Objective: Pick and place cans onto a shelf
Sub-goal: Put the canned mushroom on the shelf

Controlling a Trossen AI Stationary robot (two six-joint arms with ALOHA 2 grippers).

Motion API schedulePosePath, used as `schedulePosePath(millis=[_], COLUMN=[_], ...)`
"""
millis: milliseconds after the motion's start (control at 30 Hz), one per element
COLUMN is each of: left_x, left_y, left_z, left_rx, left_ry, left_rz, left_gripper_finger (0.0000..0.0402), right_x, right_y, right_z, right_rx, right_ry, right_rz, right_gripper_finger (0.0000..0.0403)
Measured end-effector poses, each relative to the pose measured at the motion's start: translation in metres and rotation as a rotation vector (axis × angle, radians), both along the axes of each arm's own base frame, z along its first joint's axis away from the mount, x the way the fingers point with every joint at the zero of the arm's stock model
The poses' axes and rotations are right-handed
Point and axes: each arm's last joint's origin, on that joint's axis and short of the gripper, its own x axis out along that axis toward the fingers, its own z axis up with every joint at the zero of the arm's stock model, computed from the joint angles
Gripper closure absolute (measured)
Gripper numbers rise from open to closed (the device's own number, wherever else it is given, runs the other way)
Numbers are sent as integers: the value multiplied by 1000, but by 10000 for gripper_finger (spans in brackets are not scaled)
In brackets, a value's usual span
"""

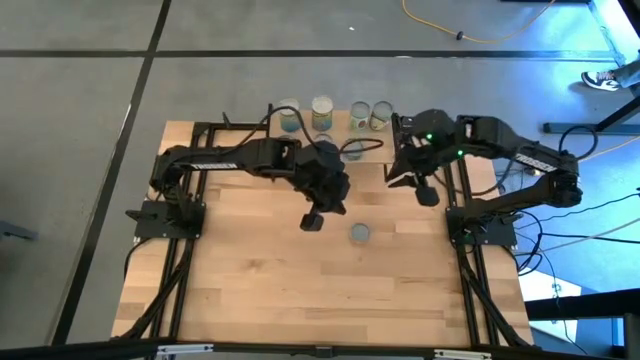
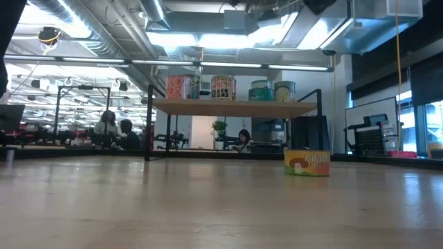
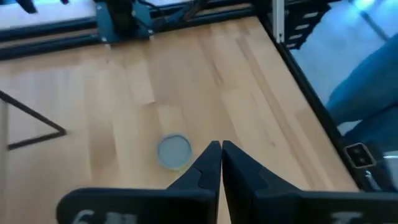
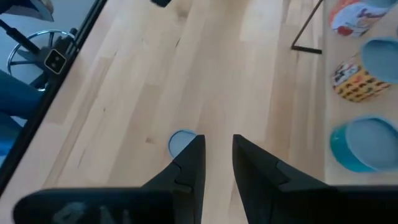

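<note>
Several small round tin cans (image 2: 228, 88) with silver tops stand on the small light wood shelf (image 2: 235, 107) with thin black legs, at the far side of the big wooden table (image 1: 300, 290). One short yellow can (image 1: 360, 233) sits alone near the table's middle. The left end effector (image 3: 221, 163) hangs above it, pinched shut and holding nothing. The right end effector (image 4: 218, 158) waits near the shelf, a little open and empty.
</note>
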Motion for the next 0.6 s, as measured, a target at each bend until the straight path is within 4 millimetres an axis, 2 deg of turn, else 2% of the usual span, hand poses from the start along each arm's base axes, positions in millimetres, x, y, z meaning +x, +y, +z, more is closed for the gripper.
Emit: schedulePosePath(millis=[200, 333, 467, 600], left_x=[0, -8, -22, -47], left_y=[8, 12, 20, 24], left_z=[-8, 4, 22, 40], left_rx=[-121, -152, -73, 38], left_ry=[16, -36, -89, -83], left_rz=[-95, -133, -37, 136], left_gripper_finger=[388, 389, 395, 400], right_x=[10, 11, 12, 13], right_y=[2, 1, 1, 1], right_z=[-25, -30, -27, -26], right_rx=[22, 27, 30, 35], right_ry=[26, 38, 19, -1], right_rz=[-1, -5, -9, -15], right_gripper_finger=[321, 321, 321, 321])
